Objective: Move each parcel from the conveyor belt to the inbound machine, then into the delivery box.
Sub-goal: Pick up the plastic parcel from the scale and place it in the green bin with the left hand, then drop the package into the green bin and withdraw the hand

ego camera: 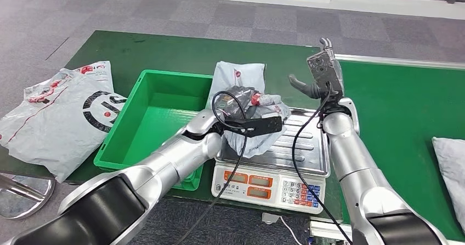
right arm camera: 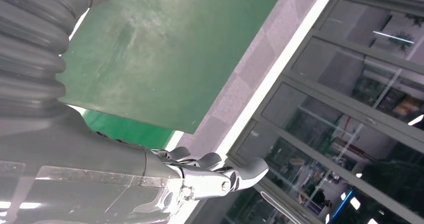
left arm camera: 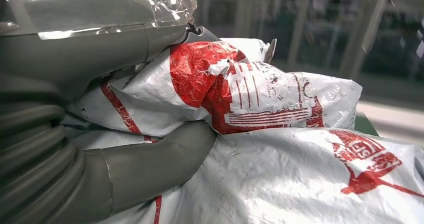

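The green table (ego camera: 384, 91) is carrying everything, and its size is part of the risk: a dropped parcel could be sliding well away from reach. The green delivery box (ego camera: 159, 100) is sitting just beside the inbound machine (ego camera: 274, 174), a scale with a steel tray, and its near wall may be catching a sagging bag if the lift is too low. A large grey parcel (ego camera: 60, 113) is lying outside the box, overhanging the table edge. The white-and-red parcel (left arm camera: 260, 103) is hanging above the tray, where the left hand (ego camera: 237, 101) is gripping it, fingers bunching thin film that could be slipping or tearing. The right hand (ego camera: 321, 75) is hovering upright, fingers spread and holding nothing.
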`<state>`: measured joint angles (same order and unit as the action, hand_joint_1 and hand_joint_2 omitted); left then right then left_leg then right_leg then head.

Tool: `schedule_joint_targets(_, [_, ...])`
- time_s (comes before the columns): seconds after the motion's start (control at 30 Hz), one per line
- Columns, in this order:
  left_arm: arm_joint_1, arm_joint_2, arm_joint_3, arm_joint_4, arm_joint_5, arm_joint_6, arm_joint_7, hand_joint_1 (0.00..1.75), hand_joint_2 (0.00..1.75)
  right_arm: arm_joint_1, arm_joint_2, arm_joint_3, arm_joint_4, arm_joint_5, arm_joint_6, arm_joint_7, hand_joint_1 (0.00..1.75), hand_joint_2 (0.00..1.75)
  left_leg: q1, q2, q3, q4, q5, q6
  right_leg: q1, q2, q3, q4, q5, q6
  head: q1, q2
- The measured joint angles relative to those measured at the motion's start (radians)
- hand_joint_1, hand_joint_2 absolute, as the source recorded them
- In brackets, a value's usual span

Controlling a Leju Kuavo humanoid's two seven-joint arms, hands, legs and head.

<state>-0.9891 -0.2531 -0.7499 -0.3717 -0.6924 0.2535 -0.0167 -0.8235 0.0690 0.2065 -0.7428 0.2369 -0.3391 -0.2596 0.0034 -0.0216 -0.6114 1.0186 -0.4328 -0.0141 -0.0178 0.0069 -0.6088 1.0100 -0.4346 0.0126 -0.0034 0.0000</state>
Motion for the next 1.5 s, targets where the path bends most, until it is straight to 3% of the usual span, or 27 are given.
schedule_joint_targets(0.3, [-0.016,0.080,0.047,0.004,-0.169,0.098,0.118,1.75,1.75,0.033,0.009,0.008,-0.014,0.037,-0.011,0.028,0.00,1.75,0.000,0.001,-0.001,0.000,0.000,0.000,0.000,0.001,-0.002,0.000,0.000,0.000,0.000,0.000])
schedule_joint_targets(0.53, [-0.010,0.188,0.096,0.038,-0.252,0.098,0.273,1.75,1.75,0.041,0.008,0.009,-0.016,0.041,-0.011,0.026,0.00,1.75,0.000,0.004,-0.001,-0.001,0.000,-0.001,0.000,0.004,-0.004,0.000,0.000,0.000,0.000,0.000])
schedule_joint_targets(0.73, [0.024,0.259,0.132,0.060,-0.265,0.079,0.291,1.75,1.75,0.064,0.000,0.009,-0.029,0.033,-0.009,0.026,0.00,1.75,0.001,0.002,-0.003,-0.001,0.000,-0.001,0.000,0.003,-0.005,0.000,0.000,-0.001,0.000,0.000])
schedule_joint_targets(0.9, [0.032,0.281,0.139,0.068,-0.271,0.068,0.294,1.75,1.75,0.075,-0.005,0.009,-0.039,0.031,-0.007,0.027,0.00,1.75,0.000,0.001,-0.005,-0.001,0.000,-0.001,0.000,0.002,-0.006,0.000,0.000,-0.001,0.000,0.000])
schedule_joint_targets(1.03, [0.036,0.294,0.152,0.072,-0.273,-0.005,0.295,1.75,1.75,0.079,-0.012,0.009,-0.045,0.016,0.008,0.029,0.00,1.75,0.000,0.002,-0.005,-0.001,0.000,-0.001,0.000,0.002,-0.007,0.000,0.000,-0.001,0.000,0.000])
schedule_joint_targets(1.17, [0.047,0.312,0.174,0.075,-0.279,-0.077,0.278,0.00,1.75,0.088,-0.025,0.009,-0.049,-0.013,0.046,0.026,0.00,1.75,0.000,0.002,-0.005,-0.001,0.000,-0.001,0.000,0.003,-0.007,0.000,0.000,-0.001,0.000,0.000])
schedule_joint_targets(1.33, [0.049,0.312,0.219,0.068,-0.270,-0.068,0.232,0.00,1.75,0.091,-0.043,0.009,-0.049,0.045,-0.020,0.032,0.00,1.75,0.001,0.002,-0.005,-0.001,0.001,-0.001,0.000,0.002,-0.008,0.000,0.000,-0.001,0.000,0.000])
schedule_joint_targets(1.5, [0.029,0.258,0.301,0.034,-0.200,0.026,0.120,0.00,1.75,0.111,-0.061,0.009,-0.072,0.121,-0.046,0.073,0.00,1.75,0.000,0.001,-0.006,0.000,0.001,-0.001,0.000,0.001,-0.008,0.000,0.000,-0.001,0.000,0.000])
